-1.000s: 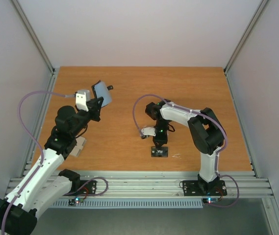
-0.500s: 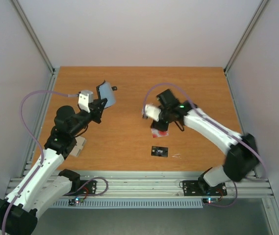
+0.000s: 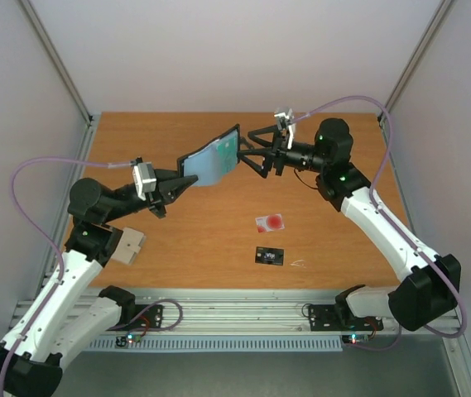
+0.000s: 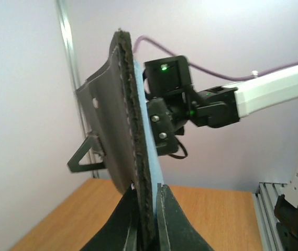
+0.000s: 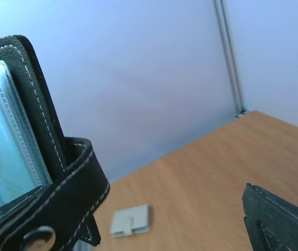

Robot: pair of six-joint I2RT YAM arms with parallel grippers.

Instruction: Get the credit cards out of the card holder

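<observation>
The left gripper (image 3: pixel 189 179) is clamped on the card holder (image 3: pixel 212 160), holding it above the desk (image 3: pixel 177 240). The holder's long axis slants toward the far right corner, blue inside facing the front. The right gripper (image 3: pixel 252 154) gapes wide beside its far edge, gripping nothing. A white red-spotted card (image 3: pixel 270 222) and a black card (image 3: pixel 270 256), print unreadable, lie near the front edge.

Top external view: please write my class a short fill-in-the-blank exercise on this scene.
The end effector shut on the card holder belongs to the ____ arm. The right end effector, near it, stands ____. The whitish card on the table bears a round ____ spot. Missing words: left; open; red.
</observation>
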